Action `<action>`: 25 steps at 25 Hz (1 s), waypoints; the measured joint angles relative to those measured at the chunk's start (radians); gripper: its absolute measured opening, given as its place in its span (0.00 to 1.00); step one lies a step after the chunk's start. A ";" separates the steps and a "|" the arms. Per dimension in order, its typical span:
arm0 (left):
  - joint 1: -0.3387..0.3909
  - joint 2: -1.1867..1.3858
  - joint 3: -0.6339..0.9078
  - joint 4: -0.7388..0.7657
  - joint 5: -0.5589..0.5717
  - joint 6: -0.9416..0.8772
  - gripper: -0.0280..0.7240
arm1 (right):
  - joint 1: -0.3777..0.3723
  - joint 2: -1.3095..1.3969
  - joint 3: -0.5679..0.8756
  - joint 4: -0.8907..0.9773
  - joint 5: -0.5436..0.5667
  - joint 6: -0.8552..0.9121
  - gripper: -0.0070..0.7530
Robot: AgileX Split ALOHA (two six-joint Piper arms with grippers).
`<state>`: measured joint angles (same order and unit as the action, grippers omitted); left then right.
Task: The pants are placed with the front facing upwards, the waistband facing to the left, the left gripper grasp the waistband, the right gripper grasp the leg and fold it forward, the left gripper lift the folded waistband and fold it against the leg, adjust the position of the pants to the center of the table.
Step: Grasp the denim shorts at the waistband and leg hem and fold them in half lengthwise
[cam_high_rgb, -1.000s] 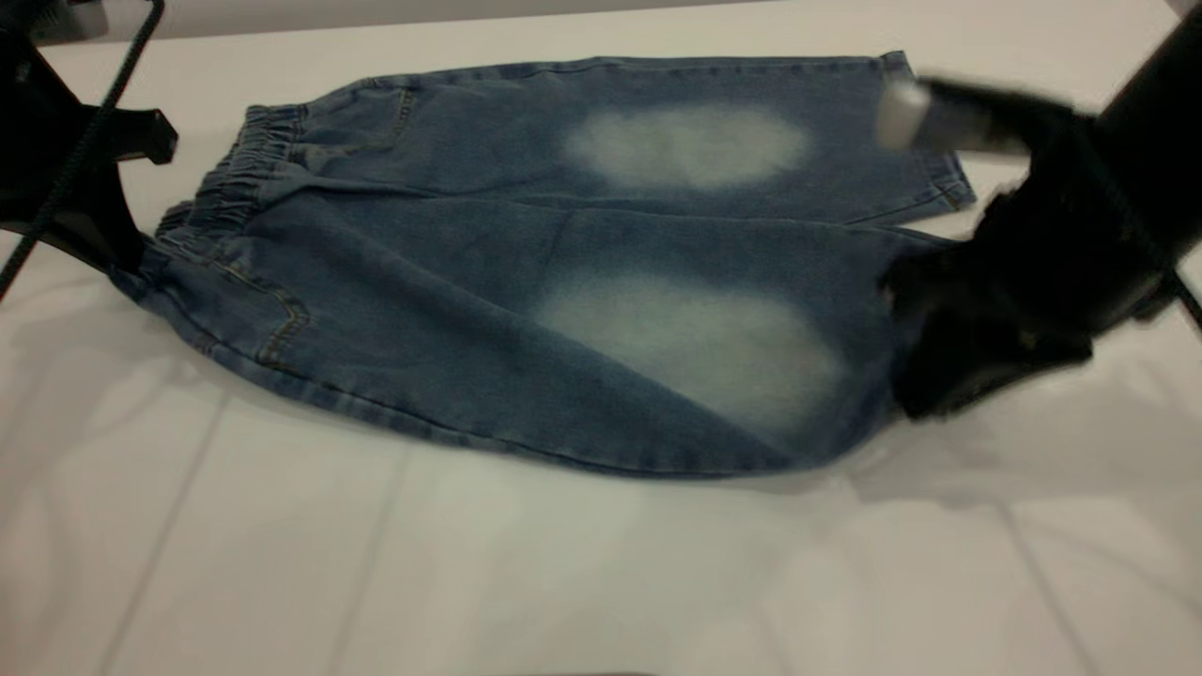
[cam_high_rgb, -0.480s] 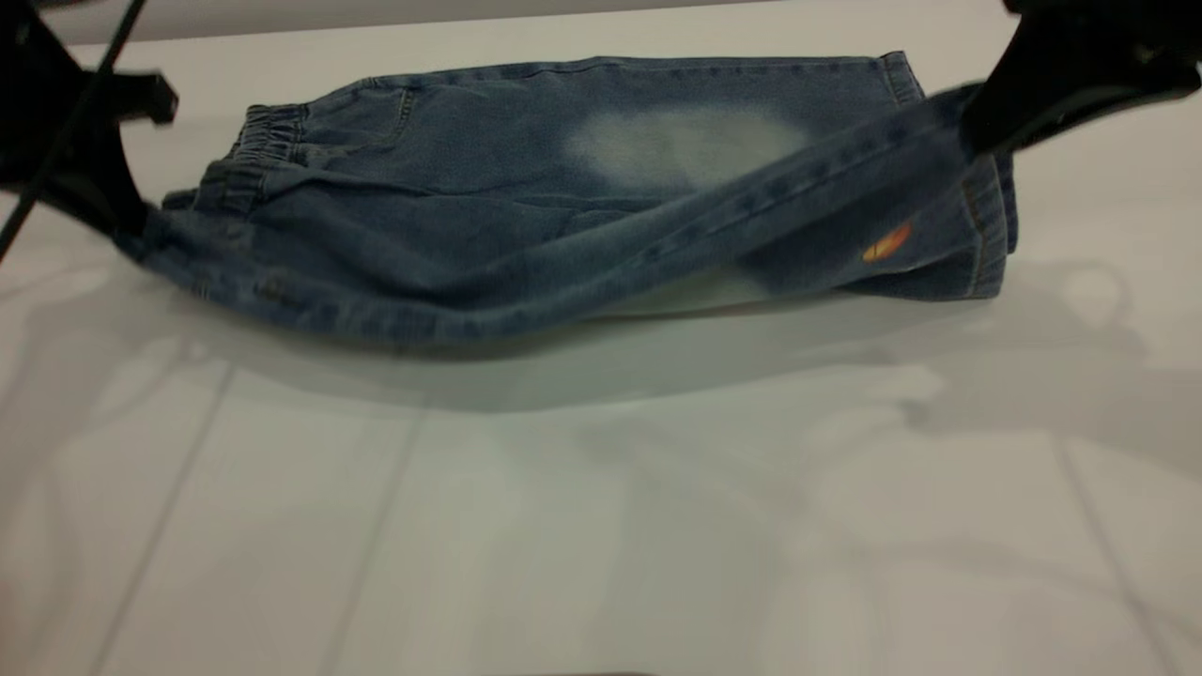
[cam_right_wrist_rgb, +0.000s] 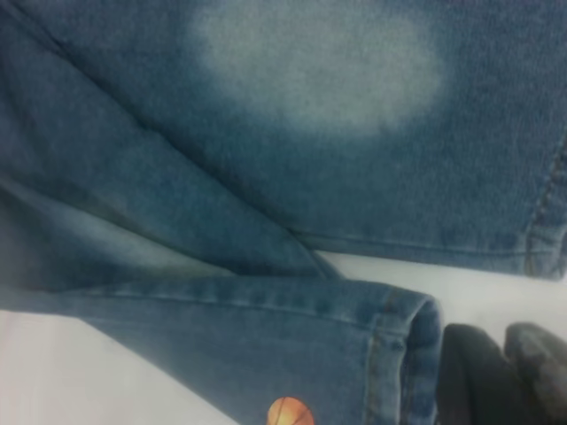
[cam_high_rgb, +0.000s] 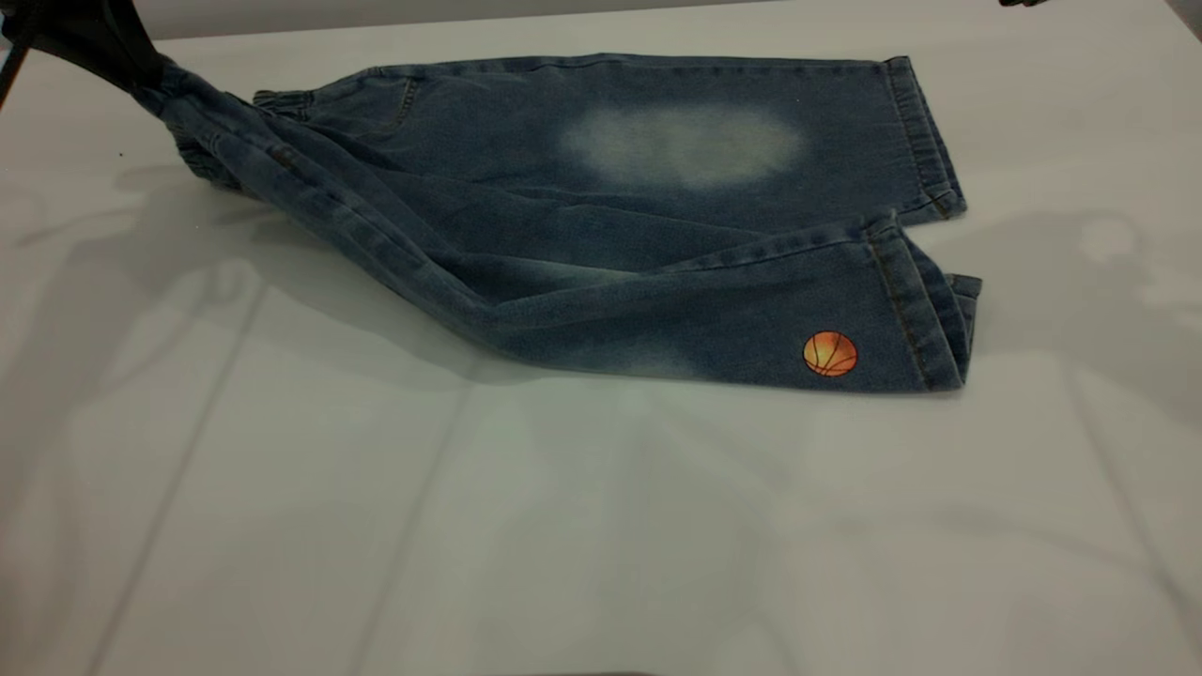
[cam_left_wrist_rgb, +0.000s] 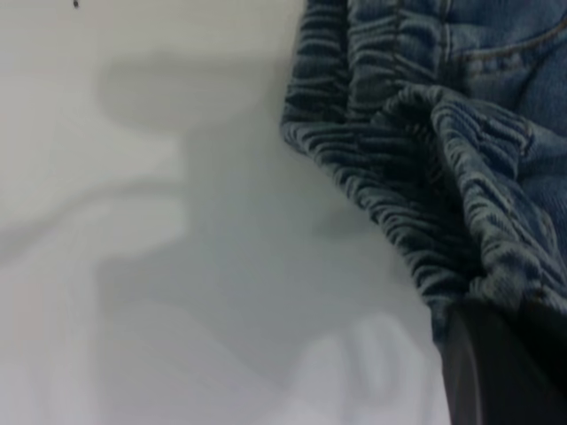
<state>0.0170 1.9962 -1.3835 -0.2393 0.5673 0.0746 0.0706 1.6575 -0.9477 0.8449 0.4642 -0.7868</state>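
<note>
Lying on the white table (cam_high_rgb: 601, 526) are the blue jean pants (cam_high_rgb: 601, 225), with the stretchy waistband (cam_high_rgb: 202, 141) at the left and the leg ends at the right. The near leg (cam_high_rgb: 751, 310) is seen flipped over, so a small orange basketball patch (cam_high_rgb: 830, 354) shows close to its hem. The far leg is spread flat behind it, and a pale faded patch (cam_high_rgb: 684, 145) is seen in its middle. The near corner of the waistband is held up off the table by the left gripper (cam_high_rgb: 89, 42) at the top left corner, and the cloth is pulled into a tight slanted ridge from there down to the near leg. In the left wrist view the bunched waistband is seen pinched in the dark fingers (cam_left_wrist_rgb: 496, 367), so this claw is closed on the cloth. In the right wrist view the right gripper (cam_right_wrist_rgb: 505, 372) is seen just beside the hem of the near leg, with nothing held in it. Its two dark fingertips (cam_right_wrist_rgb: 469, 372) are seen close together, but it cannot be told how far they are parted.
</note>
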 joint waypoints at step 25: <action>0.000 0.000 -0.001 -0.018 0.016 0.000 0.09 | 0.138 0.403 -0.077 0.197 -0.176 -0.298 0.68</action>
<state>0.0170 1.9963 -1.3849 -0.2573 0.5833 0.0746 0.2089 2.0606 -1.0251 1.0422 0.2880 -1.0850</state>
